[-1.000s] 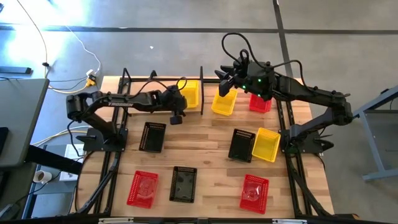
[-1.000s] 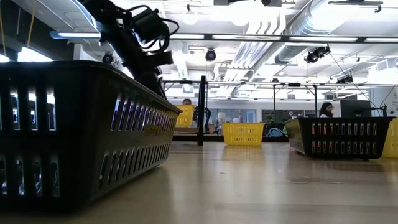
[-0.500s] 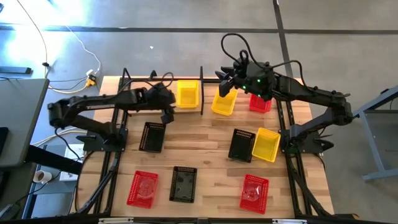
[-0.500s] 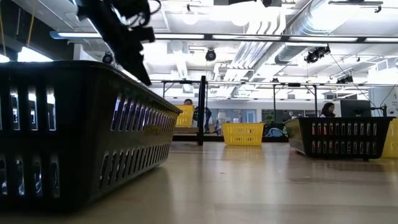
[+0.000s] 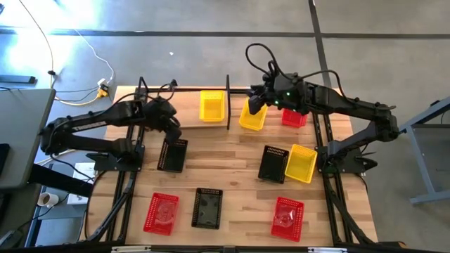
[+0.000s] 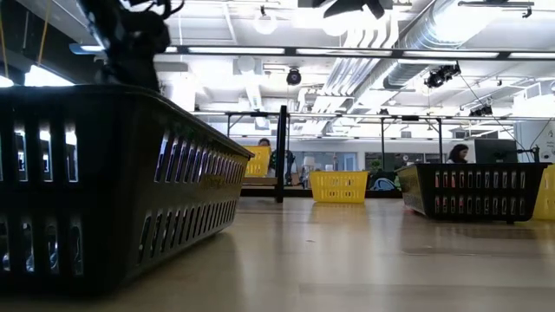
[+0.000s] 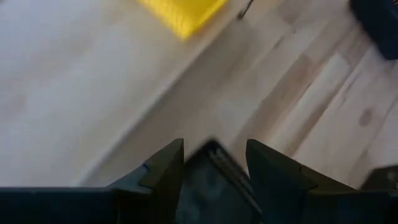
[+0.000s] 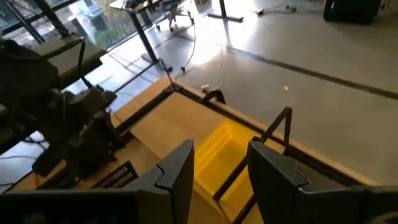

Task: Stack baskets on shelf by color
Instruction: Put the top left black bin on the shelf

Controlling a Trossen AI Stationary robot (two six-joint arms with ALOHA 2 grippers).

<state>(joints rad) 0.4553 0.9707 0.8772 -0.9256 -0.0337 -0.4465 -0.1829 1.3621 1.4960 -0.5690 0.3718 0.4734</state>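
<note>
The shelf (image 5: 188,107) runs along the table's far edge. One yellow basket (image 5: 212,105) sits on it left of a black upright post; a second yellow basket (image 5: 253,117) stands on the tabletop right of that post, and a red basket (image 5: 294,117) farther right. My left gripper (image 5: 172,132) (image 7: 214,163) is open and hovers over the far end of a black basket (image 5: 172,154) lying on the table. My right gripper (image 5: 254,100) (image 8: 221,168) is open above the second yellow basket and holds nothing; the right wrist view looks past it to the first yellow basket (image 8: 224,149).
On the tabletop lie a black basket (image 5: 274,163) beside a yellow one (image 5: 301,163), and near the front edge a red basket (image 5: 161,212), a black one (image 5: 207,208) and another red one (image 5: 287,216). The low view is half filled by a close black basket (image 6: 113,191).
My left gripper has drawn back from the yellow basket on the shelf, moving toward the table's left and near edges, and now stands over the black basket's far end. My right arm has hardly moved.
</note>
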